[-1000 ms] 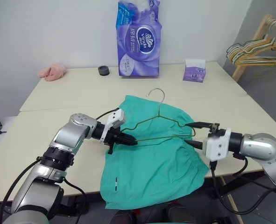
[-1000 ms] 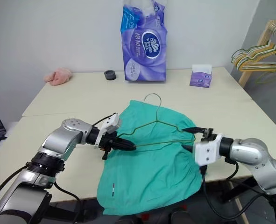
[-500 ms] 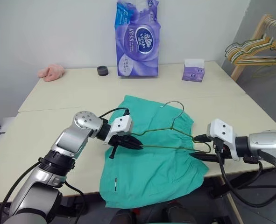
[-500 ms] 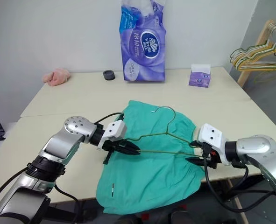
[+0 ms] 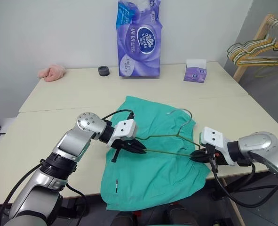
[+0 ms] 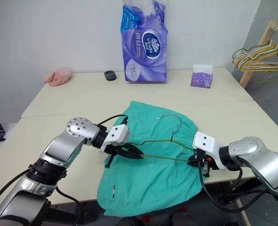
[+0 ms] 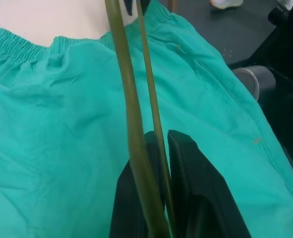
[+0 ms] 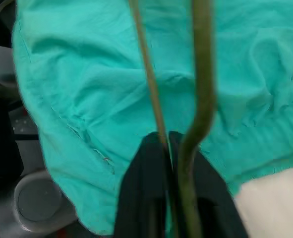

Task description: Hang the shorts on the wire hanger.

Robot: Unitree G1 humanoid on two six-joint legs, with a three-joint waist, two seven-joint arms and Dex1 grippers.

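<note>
Spreading teal across our table (image 5: 54,94), the shorts (image 5: 153,174) hang over its near edge. Behind stands a purple Vinda tissue pack (image 5: 139,40). Our left gripper (image 5: 139,148) and right gripper (image 5: 195,157) each clamp the thin olive wire hanger (image 5: 169,136) above the shorts.

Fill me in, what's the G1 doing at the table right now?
It is working on hanging the shorts. Both grippers are shut on the wire hanger: the left gripper on one end of the bottom bar, the right gripper on the other, holding it just above the shorts. The shorts lie flat on the table, partly over the near edge, and are not on the hanger yet.
</note>
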